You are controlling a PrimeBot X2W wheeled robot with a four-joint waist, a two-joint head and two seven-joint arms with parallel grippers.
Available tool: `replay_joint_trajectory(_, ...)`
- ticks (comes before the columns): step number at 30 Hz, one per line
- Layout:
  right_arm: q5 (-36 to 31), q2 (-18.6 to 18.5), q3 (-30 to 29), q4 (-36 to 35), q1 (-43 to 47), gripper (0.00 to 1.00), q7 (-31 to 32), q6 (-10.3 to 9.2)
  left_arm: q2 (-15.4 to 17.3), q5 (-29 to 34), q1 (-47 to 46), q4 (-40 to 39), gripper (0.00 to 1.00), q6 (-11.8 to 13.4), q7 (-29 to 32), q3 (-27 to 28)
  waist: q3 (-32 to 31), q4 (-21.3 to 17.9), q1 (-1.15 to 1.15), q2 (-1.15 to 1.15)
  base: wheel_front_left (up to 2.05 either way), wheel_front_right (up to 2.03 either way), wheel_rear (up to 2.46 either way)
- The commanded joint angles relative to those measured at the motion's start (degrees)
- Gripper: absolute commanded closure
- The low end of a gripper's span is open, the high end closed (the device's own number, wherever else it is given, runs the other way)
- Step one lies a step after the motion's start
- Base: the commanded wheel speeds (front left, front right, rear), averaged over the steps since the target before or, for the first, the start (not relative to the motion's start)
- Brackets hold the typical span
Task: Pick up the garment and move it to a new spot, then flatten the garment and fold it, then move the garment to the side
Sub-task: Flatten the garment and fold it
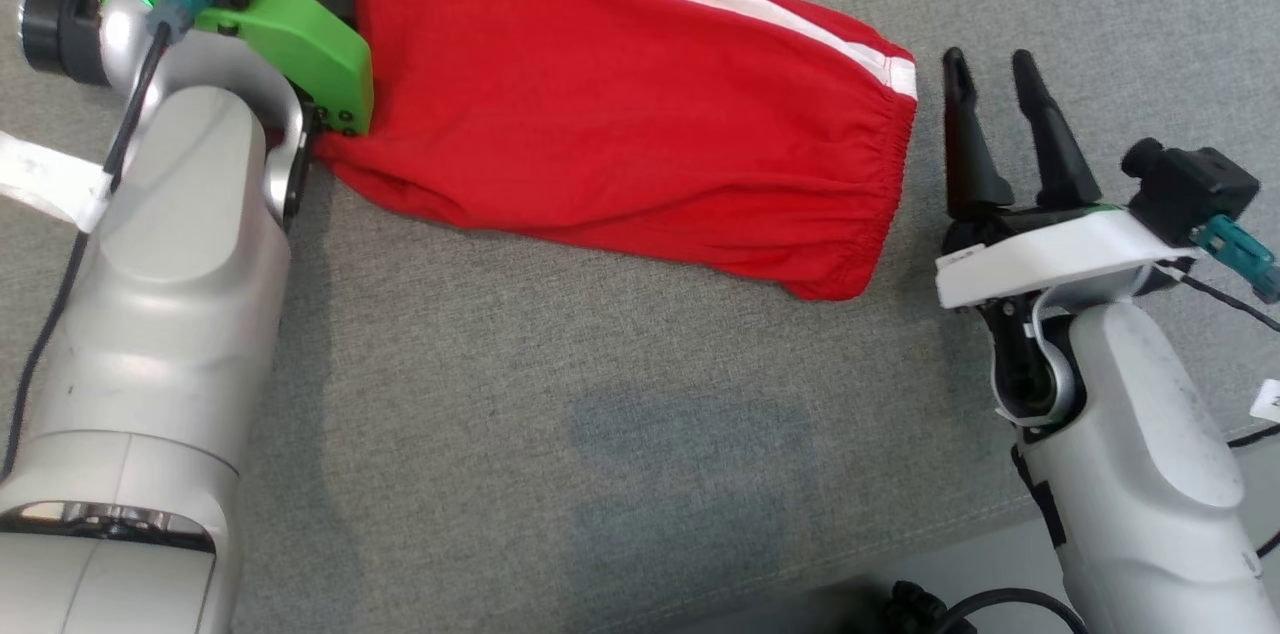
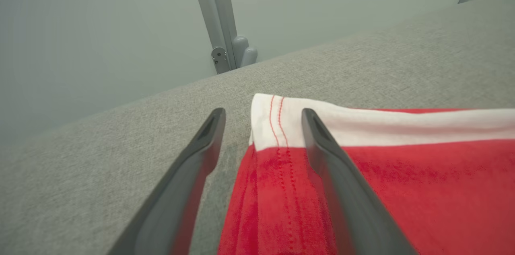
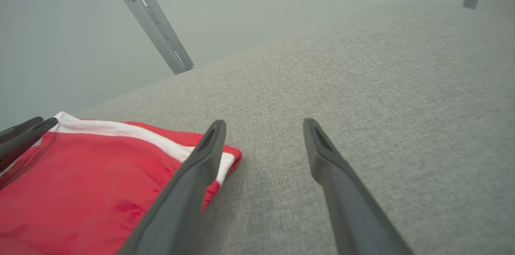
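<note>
- Garment (image 1: pixel 600 114): red cloth shorts with a white side stripe, lying on the grey woven surface (image 1: pixel 620 394).
- Your left gripper (image 2: pixel 263 111), fingers spread apart, straddles the garment's white hem corner.
- Your right gripper (image 1: pixel 988 59), fingers spread and holding nothing, sits just beside the gathered waistband.

No words, numbers or signs can be read anywhere. A white tag (image 1: pixel 1268 401) at the right edge of the head view has a dark mark on it, too tiny to read. A white sticker (image 1: pixel 962 256) sits just below the right gripper (image 1: pixel 988 57); any print on it is too small to tell.
</note>
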Motion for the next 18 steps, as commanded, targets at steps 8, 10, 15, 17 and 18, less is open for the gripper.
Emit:
replay_joint_trajectory(8,-6.15,0.97,-9.05,-2.63,6.00,0.00,-0.17,-0.08,-1.47,-4.78,5.70,6.31,0.00,-1.93,0.06,2.22,-6.58,2.15,0.00,0.00,0.00,0.00,0.00)
replay_joint_trajectory(10,-6.22,1.03,-9.32,-2.70,6.42,0.00,-0.17,-0.08,-1.44,-5.30,5.84,6.74,0.00,-1.87,0.06,2.74,-6.91,2.05,0.00,0.00,0.00,0.00,0.00)
replay_joint_trajectory(15,-6.38,1.22,-10.08,-2.74,8.14,0.00,-0.17,-0.08,-1.65,-7.61,7.28,9.63,0.00,-2.36,0.36,3.97,-8.14,1.65,0.00,0.00,0.00,0.00,0.00)
replay_joint_trajectory(17,-6.41,1.29,-10.16,-2.67,8.68,0.00,-0.17,-0.08,-2.14,-8.35,7.36,10.88,0.00,-2.87,1.33,3.82,-8.47,1.58,0.00,0.00,0.00,0.00,0.00)
replay_joint_trajectory(18,-6.37,1.29,-10.17,-2.54,8.90,0.00,-0.17,-0.08,-2.44,-8.82,7.51,11.49,0.00,-3.10,2.09,3.84,-8.63,1.56,0.00,0.00,0.00,0.00,0.00)
